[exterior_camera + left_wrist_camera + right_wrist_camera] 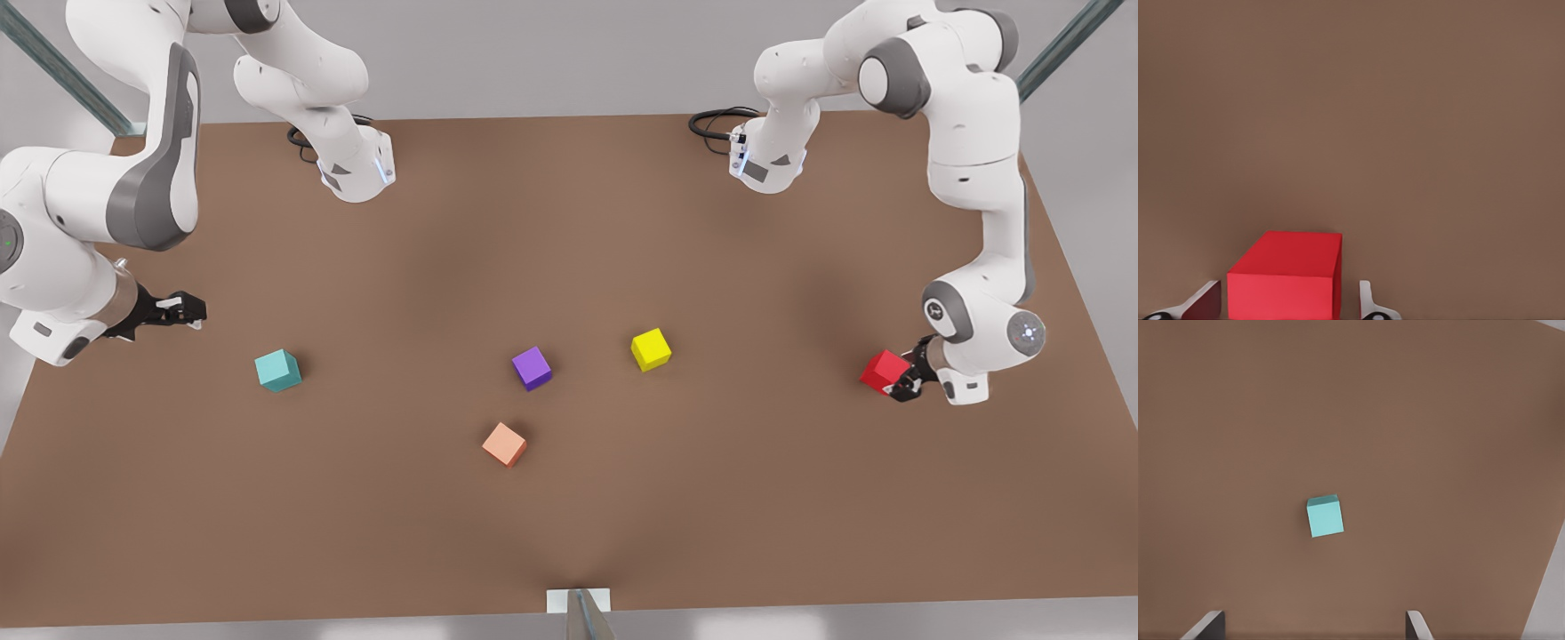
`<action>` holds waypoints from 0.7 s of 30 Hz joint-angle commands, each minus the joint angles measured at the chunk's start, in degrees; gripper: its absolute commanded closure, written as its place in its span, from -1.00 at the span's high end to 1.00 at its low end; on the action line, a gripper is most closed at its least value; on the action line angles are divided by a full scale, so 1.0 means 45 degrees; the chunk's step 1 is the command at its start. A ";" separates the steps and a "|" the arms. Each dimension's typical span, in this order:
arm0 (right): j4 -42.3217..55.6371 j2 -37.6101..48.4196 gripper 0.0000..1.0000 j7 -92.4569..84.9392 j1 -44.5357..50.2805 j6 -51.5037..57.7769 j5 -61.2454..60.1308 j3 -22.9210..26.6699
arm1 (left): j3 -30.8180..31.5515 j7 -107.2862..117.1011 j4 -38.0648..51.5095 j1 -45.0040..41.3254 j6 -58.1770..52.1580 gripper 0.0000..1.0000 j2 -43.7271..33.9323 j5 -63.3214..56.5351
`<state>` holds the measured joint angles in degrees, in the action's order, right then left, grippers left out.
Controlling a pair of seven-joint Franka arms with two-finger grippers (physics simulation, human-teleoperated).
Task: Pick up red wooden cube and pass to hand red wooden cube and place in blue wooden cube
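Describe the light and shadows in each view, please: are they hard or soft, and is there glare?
Front view: soft, even light; faint blurred shadows on the table beside the cubes, no glare. Left wrist view: the red cube has a bright near face and a darker side, with a faint shadow on the table between the left pincer's fingers. Right wrist view: flat light, the teal cube casts almost no shadow.

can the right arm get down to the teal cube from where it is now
Probably yes: the right claw hangs open over bare table with the teal cube just ahead of it, and the nearest other cube, the purple cube, sits well off.
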<state>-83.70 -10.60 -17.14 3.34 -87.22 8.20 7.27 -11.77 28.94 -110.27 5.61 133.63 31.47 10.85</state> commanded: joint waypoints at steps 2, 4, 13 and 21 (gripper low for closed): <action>0.0005 0.0012 1.00 -0.0098 0.0019 0.0066 -0.0006 0.0006 | -0.0001 0.1440 -0.0008 -0.0016 0.0285 1.00 0.0156 0.0070; 0.0005 0.0012 1.00 -0.0098 0.0020 0.0085 -0.0006 0.0006 | -0.0001 0.1440 -0.0008 -0.0016 0.0499 1.00 0.0468 0.0070; 0.0005 -0.0105 1.00 -0.0098 0.0000 0.0085 -0.0006 0.0007 | 0.0038 0.1401 0.0031 -0.0172 0.0714 -0.04 0.0644 0.0871; 0.0474 -0.0476 1.00 -0.0234 0.0156 0.0085 -0.1020 -0.0091 | 0.7339 0.1812 0.7706 -0.0270 -0.7138 -0.03 0.0936 0.3371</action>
<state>-81.86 -12.43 -17.51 3.73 -86.83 5.49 6.93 17.42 35.11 -76.27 4.38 114.40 35.76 19.20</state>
